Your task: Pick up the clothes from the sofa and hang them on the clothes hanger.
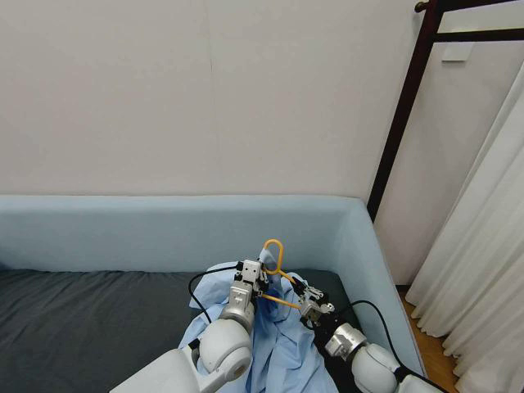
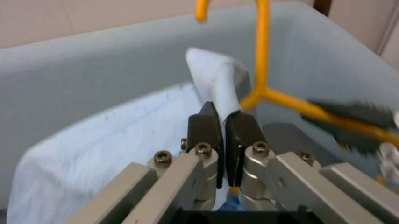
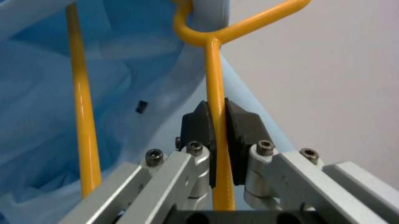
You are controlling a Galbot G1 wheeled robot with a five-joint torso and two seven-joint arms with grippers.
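Shirt (image 1: 282, 344), pale blue, is lying bunched at the right end of the sofa (image 1: 164, 225), spilling over the dark seat cushion (image 1: 82, 311); it appears to be sitting on a yellow hanger (image 1: 274, 254), whose hook is standing clear above the cloth; left gripper (image 1: 259, 277) is working at the collar, jaws pressed together and pinching a narrow fold of fabric just beside the hanger's neck; right gripper (image 1: 304, 296) is holding one sloping arm of the hanger, pads (image 3: 240, 127) closing flat on the round rod, on the side nearer the sofa's end wall; the two grippers are sitting near each other, not touching. Coat stand (image 1: 405, 106), dark wood, is rising beyond the sofa's end, well apart from the garment and above it; white curtain (image 1: 483, 246) is hanging just beside it.

Risks, as judged from here: the collar pinch is taking little cloth, so the fold may be slipping out once the shirt's weight comes off the cushion; the rod is smooth and round, so the hanger may be twisting in the pads and tipping a shoulder off; arms rising unevenly would be dragging cloth off the hanger; trailing hem may be catching on the sofa's end wall; hook or sleeve may be snagging the curtain near the stand.
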